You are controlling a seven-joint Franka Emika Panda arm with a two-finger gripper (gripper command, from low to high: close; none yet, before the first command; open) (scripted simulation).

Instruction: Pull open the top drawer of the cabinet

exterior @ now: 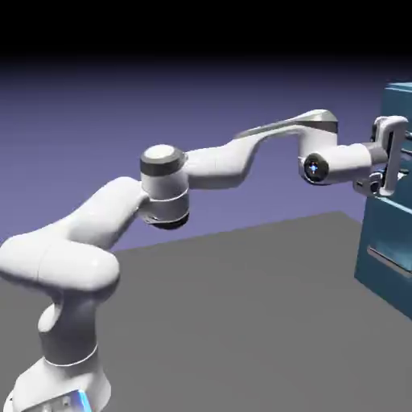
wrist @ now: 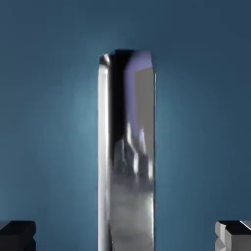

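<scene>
In the hand view the two fingertips (wrist: 17, 234) sit at 7 and 5 o'clock, far apart at the bottom corners, so the jaws stand released. Between them, untouched by either, the handle (wrist: 127, 152) runs as a shiny grey bar from 6 o'clock up past the middle, ending short of 12. Behind it, the teal front of the top drawer (wrist: 206, 108) fills the rest of that view; the bar reads as upright there only because the camera rolls with the hand.

In the exterior view the arm (exterior: 161, 181) rises from 7 o'clock, bends through the middle and reaches to 3 o'clock. The gripper (exterior: 385, 181) is right up at the cabinet (exterior: 386, 241), which stands at the right edge from 2 to 4 o'clock, cut off by the frame. The top drawer (exterior: 400, 100) is the cabinet's uppermost part, at about 2 o'clock; whether it is out at all I cannot tell from this angle, and nothing of its inside shows. A lower drawer's handle (exterior: 390, 261) shows as a thin pale line at 4 o'clock. The cabinet stands on a grey table (exterior: 241, 322).
</scene>
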